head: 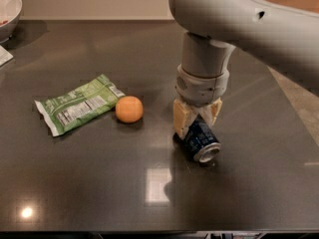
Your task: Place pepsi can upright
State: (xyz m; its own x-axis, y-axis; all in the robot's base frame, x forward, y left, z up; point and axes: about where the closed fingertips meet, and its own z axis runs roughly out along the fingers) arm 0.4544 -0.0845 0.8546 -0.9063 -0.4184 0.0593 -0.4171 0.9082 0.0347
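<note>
The pepsi can (201,141) is dark blue with a silver end. It is tilted, its silver end facing the front right, low over the dark table (99,183). My gripper (196,117) comes down from above and is shut on the can's upper part, its cream fingers (180,118) on either side of it. The can's far end is hidden by the fingers. I cannot tell whether the can touches the table.
An orange (129,109) lies left of the can. A green snack bag (77,104) lies further left. A white bowl (9,8) stands at the back left corner. The table's right edge runs diagonally near the arm.
</note>
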